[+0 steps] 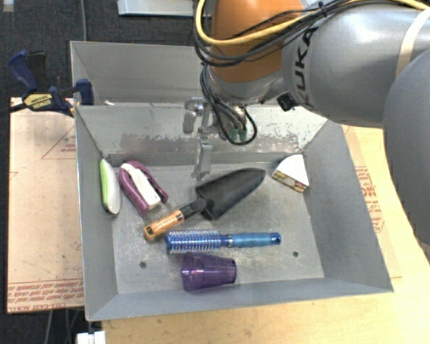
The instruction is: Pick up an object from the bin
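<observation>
My gripper (pixel 201 169) hangs in the back middle of the bin, its thin metal finger pointing down just above the bin floor. Right in front of it lies a black scoop (pixel 229 189) with a wooden handle (pixel 165 224) that runs toward the front left. The fingertip stands just behind the scoop's blade, apart from it as far as I can see. A purple and white stapler-like thing (pixel 142 186) lies to the left of the gripper.
A white and green tube (pixel 109 186) lies by the left wall. A blue hairbrush (pixel 218 241) and a purple cup (pixel 208 273) lie at the front. A white wedge (pixel 292 172) sits at the right. The arm and its orange cover hang over the bin's back.
</observation>
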{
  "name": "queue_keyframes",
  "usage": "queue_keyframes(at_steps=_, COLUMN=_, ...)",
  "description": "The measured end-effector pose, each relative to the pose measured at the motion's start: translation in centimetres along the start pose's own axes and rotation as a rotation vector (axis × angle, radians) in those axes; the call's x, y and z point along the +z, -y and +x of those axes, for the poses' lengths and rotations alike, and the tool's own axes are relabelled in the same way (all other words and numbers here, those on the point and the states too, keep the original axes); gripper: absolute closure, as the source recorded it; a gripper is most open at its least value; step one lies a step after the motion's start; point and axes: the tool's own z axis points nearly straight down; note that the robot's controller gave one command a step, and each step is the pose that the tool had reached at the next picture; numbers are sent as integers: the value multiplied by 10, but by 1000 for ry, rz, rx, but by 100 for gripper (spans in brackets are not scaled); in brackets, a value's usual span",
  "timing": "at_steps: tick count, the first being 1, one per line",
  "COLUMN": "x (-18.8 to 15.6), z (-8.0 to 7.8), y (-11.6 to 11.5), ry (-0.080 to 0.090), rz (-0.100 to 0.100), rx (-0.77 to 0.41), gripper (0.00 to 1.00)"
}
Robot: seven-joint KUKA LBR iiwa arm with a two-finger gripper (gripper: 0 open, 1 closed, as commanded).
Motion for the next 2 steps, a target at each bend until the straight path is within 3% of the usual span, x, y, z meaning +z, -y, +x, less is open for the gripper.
queue_keyframes(at_steps=1, x=-6, z=-1, y=1, ry=8, rz=-1, rx=3, gripper=0)
queue_keyframes(at_steps=2, x=115, z=55, y=43, ry=5, rz=-1, rx=-121, gripper=0)
